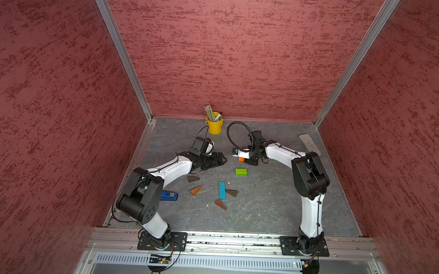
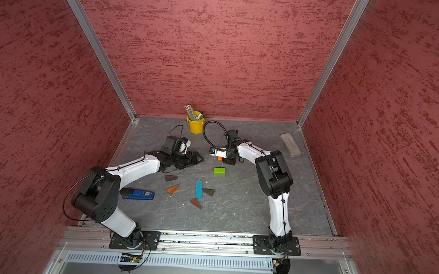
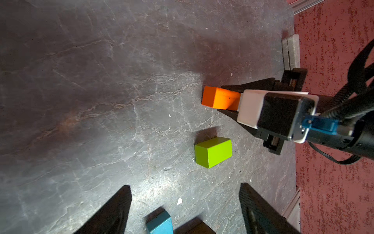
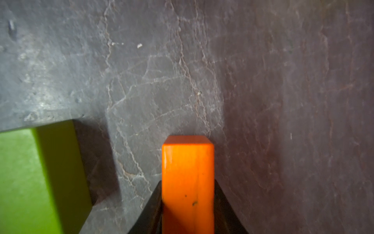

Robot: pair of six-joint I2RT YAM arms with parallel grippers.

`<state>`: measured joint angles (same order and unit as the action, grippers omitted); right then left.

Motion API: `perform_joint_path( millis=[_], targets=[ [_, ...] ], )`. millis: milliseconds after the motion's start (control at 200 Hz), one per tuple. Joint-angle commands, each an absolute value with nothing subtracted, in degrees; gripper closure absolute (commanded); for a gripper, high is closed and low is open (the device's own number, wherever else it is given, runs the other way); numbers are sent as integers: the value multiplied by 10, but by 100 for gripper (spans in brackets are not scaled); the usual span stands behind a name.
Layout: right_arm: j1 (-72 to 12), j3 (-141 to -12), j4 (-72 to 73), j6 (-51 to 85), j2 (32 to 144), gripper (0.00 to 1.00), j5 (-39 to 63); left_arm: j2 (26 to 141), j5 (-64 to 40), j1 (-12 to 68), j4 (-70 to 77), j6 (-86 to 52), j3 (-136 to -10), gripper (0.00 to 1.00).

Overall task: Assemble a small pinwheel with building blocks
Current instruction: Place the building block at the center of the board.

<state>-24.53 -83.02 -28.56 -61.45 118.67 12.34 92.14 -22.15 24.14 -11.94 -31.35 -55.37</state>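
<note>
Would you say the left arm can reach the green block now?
Probably yes: the left gripper is open and empty, and the green block lies alone just ahead; the right gripper holding the orange block stands beside, not between.

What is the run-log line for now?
right jaws: shut on orange block | left jaws: open, empty | green block: free on table | blue bar, wedges: loose

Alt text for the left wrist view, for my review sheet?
The right gripper is clamped on one end of the orange block over the dark stone-look table. The green block lies apart from it, untouched. The left gripper stands open, an end of the blue bar showing between its jaws.
</note>
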Motion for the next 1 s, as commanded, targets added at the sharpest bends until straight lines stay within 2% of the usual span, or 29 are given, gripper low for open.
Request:
perform_joint_path(
  millis=[0,85,301,491,641,756,892,997],
  targets=[
    [-243,-813,-292,-615,1181,66,142,917,-227,244,-95,-318,-539,15],
    [-244,-810,-282,-609,1181,57,140,919,-228,245,-89,-318,-538,15],
    [-242,-810,-244,-593,1171,48,129,933,-234,246,-77,-318,-547,15],
    [-238,-776,-193,-566,1111,41,142,959,-241,247,-74,-309,-566,15],
    [-228,-714,-147,-506,1042,41,132,990,-249,250,-64,-307,-586,17],
    [-222,-665,-116,-419,996,45,103,1022,-247,257,-58,-306,-615,21],
    [-220,-679,-142,-202,999,55,62,1065,-259,263,-40,-318,-647,27],
    [-220,-687,-174,-47,1016,56,100,1096,-262,269,-44,-319,-674,32]
  ],
)
